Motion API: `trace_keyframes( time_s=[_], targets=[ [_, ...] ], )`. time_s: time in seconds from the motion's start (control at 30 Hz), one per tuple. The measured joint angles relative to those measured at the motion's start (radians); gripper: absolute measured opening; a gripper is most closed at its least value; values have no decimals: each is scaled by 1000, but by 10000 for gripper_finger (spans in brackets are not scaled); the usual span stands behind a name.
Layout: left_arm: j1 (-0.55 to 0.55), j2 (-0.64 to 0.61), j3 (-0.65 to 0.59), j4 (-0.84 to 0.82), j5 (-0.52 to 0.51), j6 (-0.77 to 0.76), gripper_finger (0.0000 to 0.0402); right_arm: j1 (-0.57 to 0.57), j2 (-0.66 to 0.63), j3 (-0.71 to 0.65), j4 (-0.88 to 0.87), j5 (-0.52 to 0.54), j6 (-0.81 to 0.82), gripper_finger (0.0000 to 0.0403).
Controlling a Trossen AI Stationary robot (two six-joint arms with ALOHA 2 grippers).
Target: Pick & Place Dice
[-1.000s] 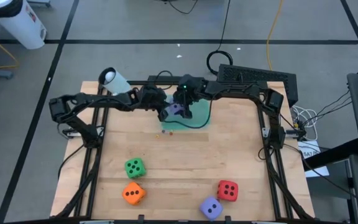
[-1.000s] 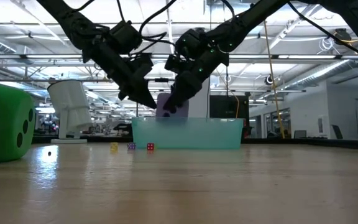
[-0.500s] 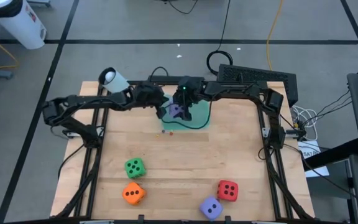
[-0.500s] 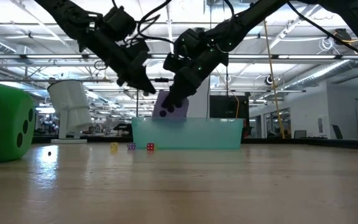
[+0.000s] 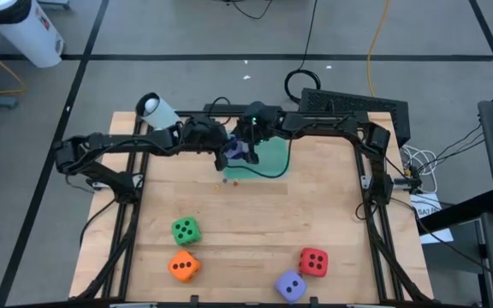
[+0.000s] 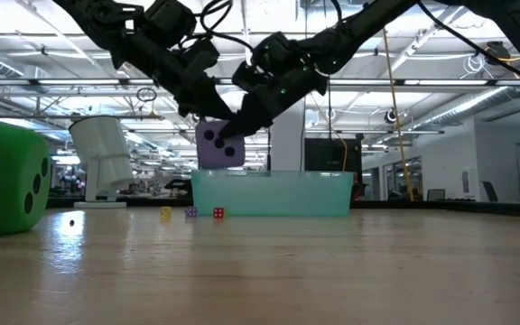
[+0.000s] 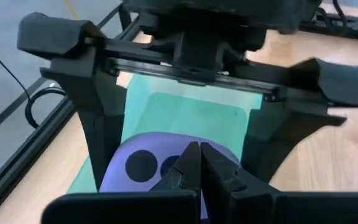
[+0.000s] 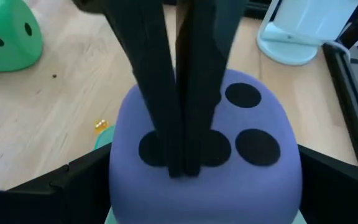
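Taking the table as a clock face with twelve at its far edge, four dice wait along the near side. A purple-blue soft cube with dark pips (image 5: 290, 287) sits at about five o'clock, with a red soft cube with dark pips (image 5: 314, 262) just beyond it. An orange soft cube with dark pips (image 5: 183, 266) lies at seven, and a green soft cube with dark pips (image 5: 186, 230) just past that. None of them has been moved to the tray yet.

Further in, toward twelve, a few tiny hard dice (image 5: 229, 181) lie on the wood just short of the flat teal plastic tray (image 5: 274, 156).

Over the tray's nine o'clock edge hangs the second purple-blue soft die (image 8: 272, 180), clear of the table. The right gripper (image 5: 243, 147) holds it, fingers spread wide against two opposite sides, which is how so bulky a cube has to be taken. The left gripper (image 5: 223, 150) has its fingers pinched together with nothing between them, the tip resting on the pipped face. I'd guess that steadies the die before it goes into the tray.

A white plastic cylinder (image 5: 157, 109) stands beyond, at eleven.
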Motion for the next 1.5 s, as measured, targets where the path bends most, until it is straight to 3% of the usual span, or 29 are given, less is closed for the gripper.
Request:
trace_keyframes(
  time_s=[0.33,0.47,0.63,0.77,0.97,1.27,1.37,1.5],
  targets=[
    [38,87,2,16,41,-18,1,46,0,0,22,67,-46,400],
    [41,90,-1,12,18,-9,1,40,0,0,-23,97,-22,400],
    [43,79,-2,49,14,19,2,34,0,0,-47,213,-15,400],
    [44,67,-2,40,17,28,2,24,0,0,-48,211,5,400],
    [43,21,-4,-74,7,40,1,5,-17,-1,-98,214,59,400],
    [40,-196,-127,-228,-177,-79,2,-30,-49,1,-176,211,181,392],
    [40,-243,-181,-262,-185,-166,1,-30,-45,-1,-201,205,202,366],
    [40,-242,-252,-266,-169,-202,4,-18,-46,-1,-213,183,214,283]
  ],
)
